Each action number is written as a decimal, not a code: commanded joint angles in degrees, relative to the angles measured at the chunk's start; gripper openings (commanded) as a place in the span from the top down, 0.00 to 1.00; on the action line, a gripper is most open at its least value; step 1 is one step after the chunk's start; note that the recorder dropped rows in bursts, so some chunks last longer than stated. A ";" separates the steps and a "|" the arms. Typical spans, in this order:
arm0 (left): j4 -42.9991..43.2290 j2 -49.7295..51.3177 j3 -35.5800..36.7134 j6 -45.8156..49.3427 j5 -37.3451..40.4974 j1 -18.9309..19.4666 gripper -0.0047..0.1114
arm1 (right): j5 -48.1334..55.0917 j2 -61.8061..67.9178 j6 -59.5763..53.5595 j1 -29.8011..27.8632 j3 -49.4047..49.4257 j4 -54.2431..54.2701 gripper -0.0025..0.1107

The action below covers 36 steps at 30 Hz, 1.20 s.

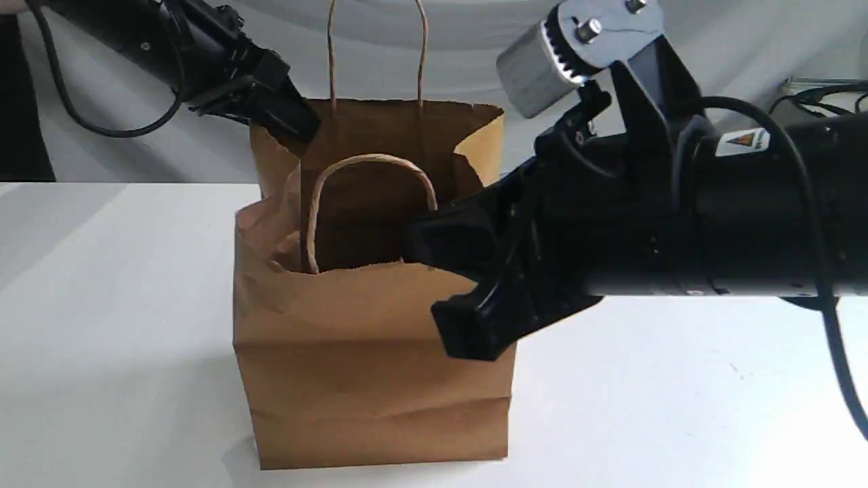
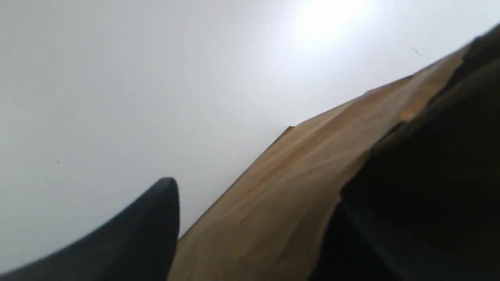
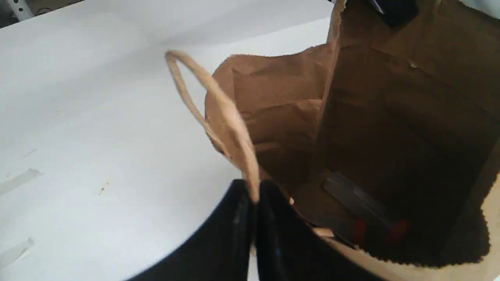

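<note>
Two-arm paper bag job here, and I'd call this the "hold the mouth open" stage. The brown paper bag (image 1: 366,366) stands upright in the middle of the white table (image 1: 102,305). Its front wall is a bit crumpled, the front handle (image 1: 369,163) has flopped inward and the rear handle (image 1: 376,41) sticks straight up.

The right gripper (image 1: 441,291) is at the back left corner of the rim. In its wrist view the two fingers are pressed together right by the rear handle, so it looks clamped on the bag's rim there.

The left gripper (image 1: 288,118) sits on the front right part of the rim. Its wrist view shows paper running between one finger (image 2: 148,226) and a dark mass on the other side — I can't tell whether it's actually pinching or just straddling the edge.

Something flat and dark with red bits (image 3: 359,214) lies at the bottom of the bag, but it's too dim to name.

My guess is that whatever comes next needs both arms moving together and gently — thin paper, small grip areas, easy to tear or tip.
</note>
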 commanded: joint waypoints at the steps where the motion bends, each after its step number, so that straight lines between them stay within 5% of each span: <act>1: -0.55 -0.45 -0.30 -1.90 -0.35 -0.18 0.46 | -0.85 -0.39 0.00 0.18 0.52 -0.16 0.98; 9: 0.92 -4.49 -0.30 -2.04 -0.35 -0.18 0.47 | -0.94 -0.39 0.00 0.18 0.52 -0.16 0.98; 19: 14.62 -12.93 -0.08 -9.56 -0.35 -0.07 0.48 | -0.94 -0.39 0.00 0.18 0.52 -0.16 0.98; 22: 14.72 -16.11 2.10 -9.54 -0.35 -0.07 0.60 | -0.94 -0.39 0.00 0.18 0.52 -0.16 0.98; 26: 15.64 -21.25 9.21 -6.50 -0.35 -0.07 0.96 | -0.99 -0.39 0.00 0.18 0.52 -0.16 0.98; 32: 15.82 -27.92 23.33 -4.32 -0.35 -0.07 0.96 | -2.26 -0.39 0.00 0.18 0.52 -0.16 0.98; 36: 15.82 -30.89 30.70 -3.14 -2.63 -0.07 0.96 | -2.37 -0.39 0.00 0.18 0.52 -0.16 0.85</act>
